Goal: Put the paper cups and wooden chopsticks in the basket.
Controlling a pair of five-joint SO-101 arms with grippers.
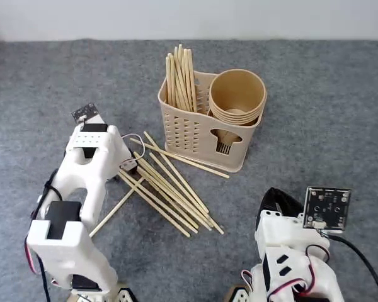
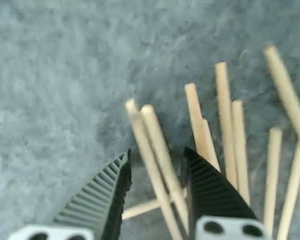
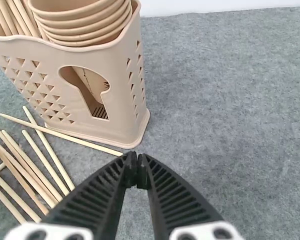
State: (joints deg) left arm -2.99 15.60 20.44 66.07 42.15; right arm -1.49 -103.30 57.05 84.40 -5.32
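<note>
My left gripper [image 2: 156, 154] hangs open astride two loose wooden chopsticks [image 2: 155, 135], lined up for a pinch (the pile lies just beside the basket [image 1: 195, 133]). The paper cups [image 1: 239, 94] are already nested inside; my right gripper [image 3: 136, 162] sits closed, empty, nearby.

Basket [image 1: 195, 129]: beige throughout, walls patterned with rows of small slots, which show as triangle cutouts in right wrist view. Paper cups [image 1: 239, 94]: kraft tan, same shade inside. Wooden chopsticks [image 1: 170, 189]: pale blond, plain. Table cover [image 1: 315, 126]: mottled grey. Left arm [image 1: 82, 182], right arm [image 1: 290, 264]: white shells, black motor blocks. Left gripper [image 2: 155, 160]: black, ribbed. Right gripper [image 3: 136, 165]: black, ribbed too. Wall [image 1: 189, 19]: white.
</note>
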